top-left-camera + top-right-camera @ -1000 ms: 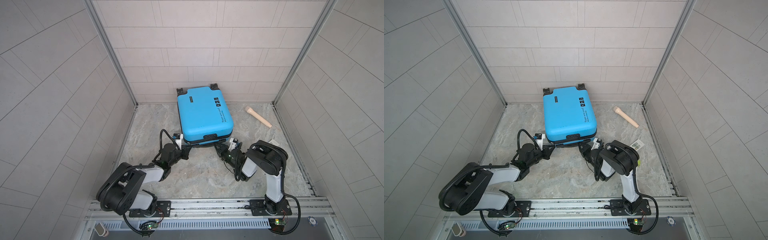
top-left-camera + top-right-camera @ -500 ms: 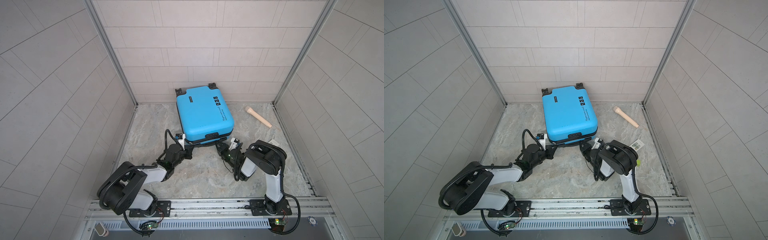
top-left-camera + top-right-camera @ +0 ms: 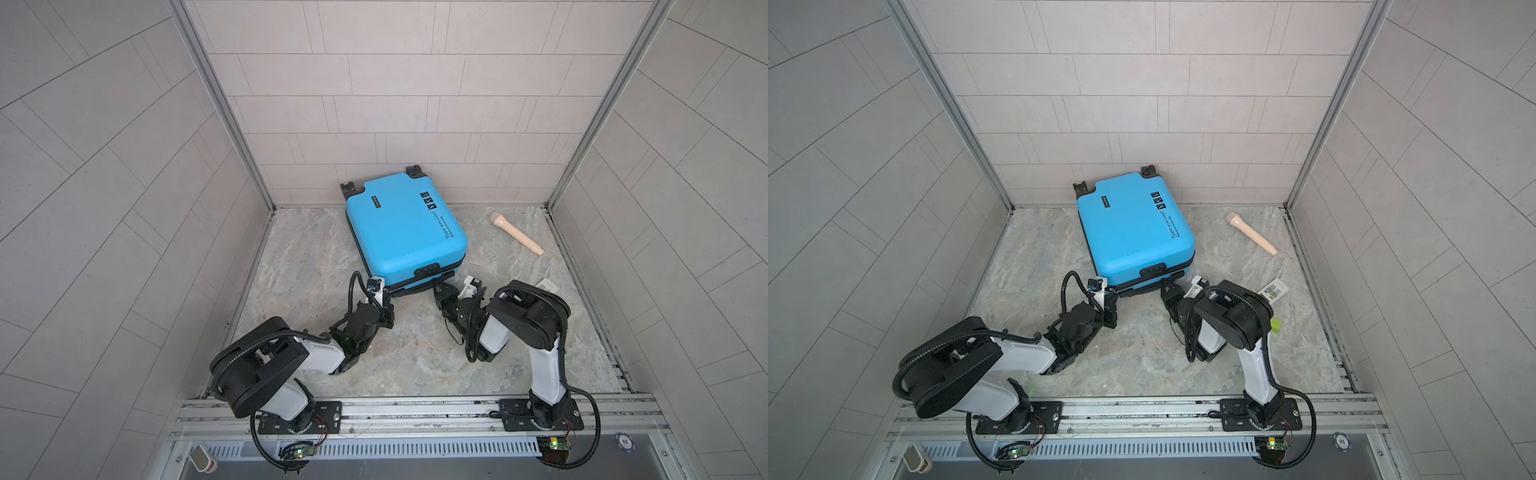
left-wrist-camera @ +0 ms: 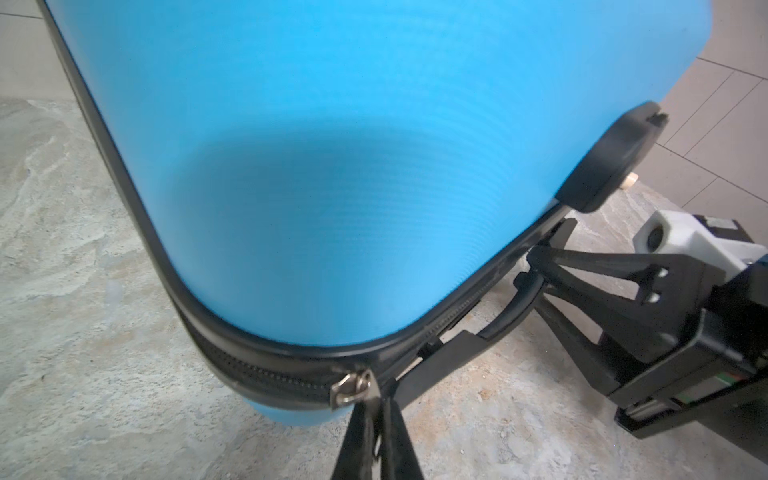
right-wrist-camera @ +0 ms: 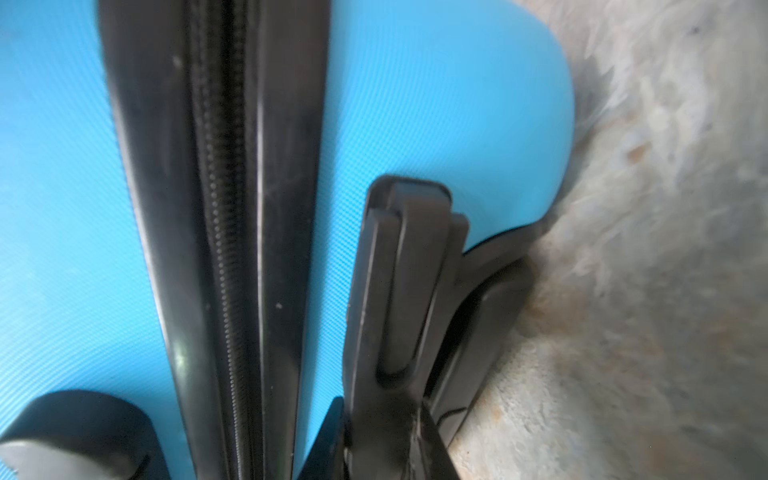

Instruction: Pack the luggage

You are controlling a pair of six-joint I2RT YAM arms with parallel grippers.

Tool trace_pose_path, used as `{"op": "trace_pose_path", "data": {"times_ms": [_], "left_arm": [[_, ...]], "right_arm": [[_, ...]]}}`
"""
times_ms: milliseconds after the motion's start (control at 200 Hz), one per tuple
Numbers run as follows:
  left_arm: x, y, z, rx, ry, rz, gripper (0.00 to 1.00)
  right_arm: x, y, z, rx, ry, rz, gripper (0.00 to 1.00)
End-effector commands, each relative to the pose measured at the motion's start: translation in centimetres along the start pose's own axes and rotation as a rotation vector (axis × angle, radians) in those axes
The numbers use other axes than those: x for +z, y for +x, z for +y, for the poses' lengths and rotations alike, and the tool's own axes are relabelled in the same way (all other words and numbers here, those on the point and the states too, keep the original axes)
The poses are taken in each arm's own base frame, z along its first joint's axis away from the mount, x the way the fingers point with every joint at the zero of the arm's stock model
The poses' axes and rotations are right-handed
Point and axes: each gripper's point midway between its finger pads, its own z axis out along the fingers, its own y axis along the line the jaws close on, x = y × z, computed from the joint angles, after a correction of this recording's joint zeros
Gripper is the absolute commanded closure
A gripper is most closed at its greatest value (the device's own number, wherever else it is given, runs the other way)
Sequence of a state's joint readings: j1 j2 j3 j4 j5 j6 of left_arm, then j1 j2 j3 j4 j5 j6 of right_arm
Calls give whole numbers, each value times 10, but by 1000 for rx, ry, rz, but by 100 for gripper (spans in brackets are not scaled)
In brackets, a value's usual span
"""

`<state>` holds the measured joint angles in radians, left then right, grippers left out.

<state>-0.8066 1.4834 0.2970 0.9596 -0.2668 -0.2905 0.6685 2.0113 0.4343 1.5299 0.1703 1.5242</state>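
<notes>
Three walls of pale grey-beige rectangular tiles close in the space: a back wall (image 3: pixel 395 104) with level courses, and a left wall (image 3: pixel 104 208) and a right wall (image 3: pixel 685 208) whose joints slant in both top views. Brushed metal posts (image 3: pixel 222 104) run up the two back corners. The floor (image 3: pixel 316 257) is a marbled grey and tan stone-look slab. A silver aluminium rail (image 3: pixel 415 409) crosses its near edge, with a white slotted grille (image 3: pixel 415 449) just beyond it. The light is soft and even, casting only faint shadows.
</notes>
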Motion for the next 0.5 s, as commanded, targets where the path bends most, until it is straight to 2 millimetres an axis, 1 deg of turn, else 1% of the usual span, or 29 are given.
{"op": "trace_pose_path", "data": {"times_ms": [0, 105, 200, 300, 415, 490], "left_arm": [[-23, -107, -93, -37, 376, -348, 100], [-30, -117, -108, -124, 468, -364, 100], [-40, -133, -119, -171, 531, -386, 100], [-46, -148, -131, -206, 590, -408, 100], [-48, -161, -142, -207, 618, -433, 100], [-45, -162, -146, -194, 617, -438, 100]], "right_arm": [[-10, 80, -24, -156, 60, 302, 100], [-7, 91, -24, -154, 54, 317, 100], [-6, 97, -23, -159, 50, 322, 100], [-4, 107, -24, -149, 47, 336, 100], [-2, 119, -19, -148, 29, 349, 100], [-2, 121, -14, -152, 15, 355, 100]]}}
